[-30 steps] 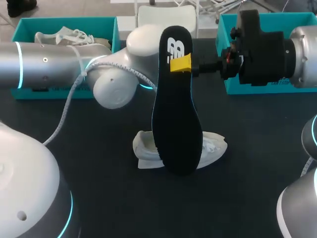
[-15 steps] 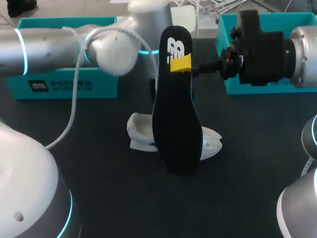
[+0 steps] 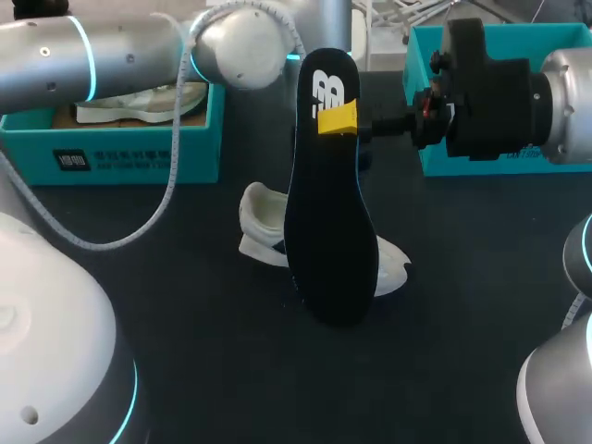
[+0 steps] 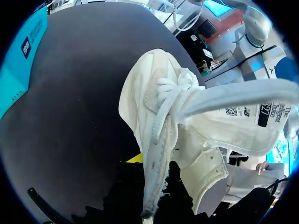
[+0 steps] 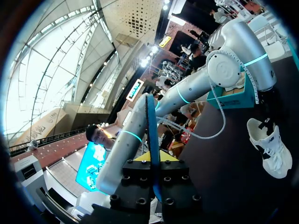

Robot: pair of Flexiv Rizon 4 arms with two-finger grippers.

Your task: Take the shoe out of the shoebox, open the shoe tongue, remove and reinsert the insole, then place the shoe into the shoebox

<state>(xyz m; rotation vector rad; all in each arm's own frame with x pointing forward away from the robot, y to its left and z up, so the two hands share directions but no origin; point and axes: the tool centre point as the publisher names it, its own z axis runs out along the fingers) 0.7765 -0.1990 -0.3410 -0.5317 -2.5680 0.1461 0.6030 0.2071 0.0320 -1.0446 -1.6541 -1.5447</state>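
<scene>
Robot lab or demo bench: left arm point(image 3: 111, 55) and right arm point(image 3: 564, 92), silver with cyan ring lights, over a black table point(image 3: 185, 324); teal shoebox point(image 3: 120, 157) at 10 o'clock, second teal box point(image 3: 555, 37) at 2 o'clock

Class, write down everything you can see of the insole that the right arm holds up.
The insole is a thin, flat, black sheet, foam by its look, with a blue edge and a white mark at its heel end. It hangs upright, heel end up, in front of the white shoe. The right pincer is shut on it near the heel end.
</scene>
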